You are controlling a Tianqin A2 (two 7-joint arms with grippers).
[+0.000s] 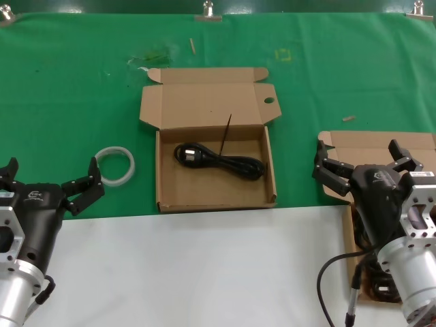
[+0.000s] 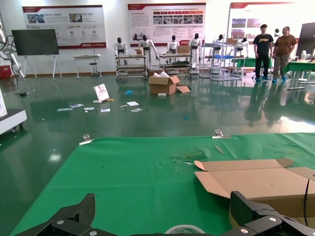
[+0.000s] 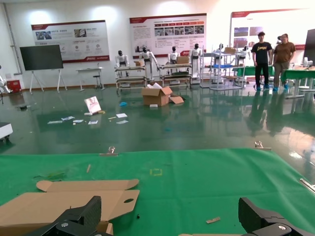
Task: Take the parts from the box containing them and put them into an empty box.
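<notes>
The middle cardboard box [image 1: 167, 184], whose lid tab has a round hole [image 1: 269, 101], holds one black coiled power cord [image 1: 219, 159]. A second cardboard box [image 1: 378, 144] at the right edge is mostly hidden under my right arm; black cords [image 1: 377, 286] show in it beside the wrist. My right gripper [image 1: 368, 165] is open and empty above that box. My left gripper [image 1: 46, 180] is open and empty at the left, beside the white ring. The holed lid also shows in the right wrist view [image 3: 64, 201], and the lid of the same box in the left wrist view [image 2: 256, 182].
A white ring [image 1: 114, 165] lies left of the middle box; it also shows in the left wrist view [image 2: 184, 229]. A thin dark stick [image 1: 225, 134] leans in the middle box. The green cloth [image 1: 327, 68] ends at a white table front [image 1: 204, 272].
</notes>
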